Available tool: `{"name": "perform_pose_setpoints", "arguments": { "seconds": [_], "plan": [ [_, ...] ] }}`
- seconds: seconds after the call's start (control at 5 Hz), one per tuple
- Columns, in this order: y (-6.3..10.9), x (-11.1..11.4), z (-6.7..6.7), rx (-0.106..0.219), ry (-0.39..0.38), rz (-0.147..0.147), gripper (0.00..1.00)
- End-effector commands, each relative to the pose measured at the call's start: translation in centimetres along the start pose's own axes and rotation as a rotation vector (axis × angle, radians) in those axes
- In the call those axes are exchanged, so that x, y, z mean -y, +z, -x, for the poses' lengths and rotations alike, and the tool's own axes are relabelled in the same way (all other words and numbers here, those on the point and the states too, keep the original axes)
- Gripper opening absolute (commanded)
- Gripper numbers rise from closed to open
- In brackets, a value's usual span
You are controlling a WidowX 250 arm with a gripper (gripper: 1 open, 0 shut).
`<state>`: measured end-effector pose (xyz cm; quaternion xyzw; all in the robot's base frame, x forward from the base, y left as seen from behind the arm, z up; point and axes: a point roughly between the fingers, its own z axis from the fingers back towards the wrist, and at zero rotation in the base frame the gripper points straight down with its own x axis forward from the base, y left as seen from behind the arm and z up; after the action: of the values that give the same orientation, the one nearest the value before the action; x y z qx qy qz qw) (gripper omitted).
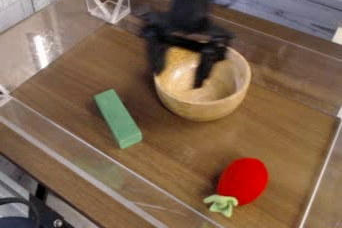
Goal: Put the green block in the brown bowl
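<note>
Gripper Approach to the Green Block

Gripper (179, 70), blurred, shows its fingers spread apart over the brown bowl (229, 103), nothing clamped between them. The green block (118, 119) lies flat on the tabletop (181, 161), toward the left edge in the view, well apart from the bowl. The strawberry toy (243, 182) lies toward the lower right corner.

The step in hand is judged to be the approach to the block. Recommended procedure:

1. Clear the bowl rim before moving sideways; a low fingertip could catch it and shift the bowl.
2. Center the gripper above the block's middle and turn the fingers to close across its narrow width, not along its length.
3. Lower vertically. The block looks thin, so a high stop could let the fingers slip over its top; excess depth could press them into the tabletop.
4. Close evenly, then lift straight up.
</note>
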<state>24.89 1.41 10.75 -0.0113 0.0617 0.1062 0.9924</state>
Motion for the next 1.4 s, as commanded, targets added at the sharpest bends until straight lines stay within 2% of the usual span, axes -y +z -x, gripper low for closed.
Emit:
{"name": "perform_pose_setpoints", "arguments": {
  "seconds": [0.0,0.2,0.4,0.8,1.2],
  "plan": [
    [0.0,-2.4,1.4,0.05,0.148,0.042,1.0],
    [-1.3,-4.2,2.9,0.056,0.278,0.078,1.0],
    [-2.4,-5.2,3.7,0.06,0.349,0.099,1.0],
    [-4.8,-5.9,3.6,0.059,0.455,0.132,1.0],
    [-6.5,-6.2,3.2,0.056,0.495,0.164,1.0]
  ]
}}
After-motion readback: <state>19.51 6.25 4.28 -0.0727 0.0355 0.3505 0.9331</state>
